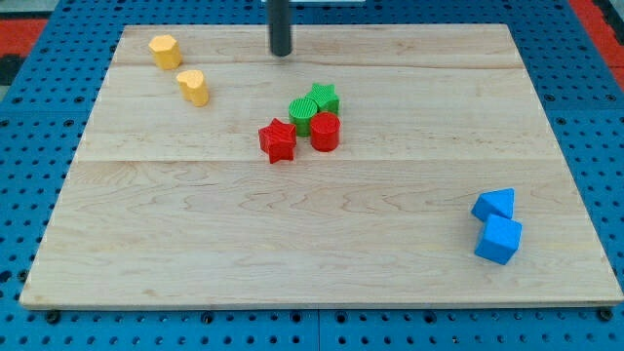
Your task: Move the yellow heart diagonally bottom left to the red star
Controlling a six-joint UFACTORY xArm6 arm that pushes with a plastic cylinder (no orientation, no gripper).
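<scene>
While the yellow heart (194,87) sits near the board's upper left, we place everything else by the red star (278,140).

Yellow heart: up and to the view's left of the red star, well apart from it, on bare wood.
Red star: near the board's middle, at the lower left of a tight cluster.
Red cylinder (325,131): just right of the red star, close beside it.
Green blocks: a round green block (303,114) above and right of the red star, a green star (324,97) beyond that.
Yellow hexagonal block (165,51): farther up and left of the red star than the heart.
Blue blocks: a blue triangular block (495,204) and a blue cube (498,239), far right of and below the red star.
Our tip: my tip (281,53) stands straight above the red star, near the wooden board (292,244)'s top edge, touching no block.
Pincer: we carry none, only the rod, so no width to tell.
</scene>
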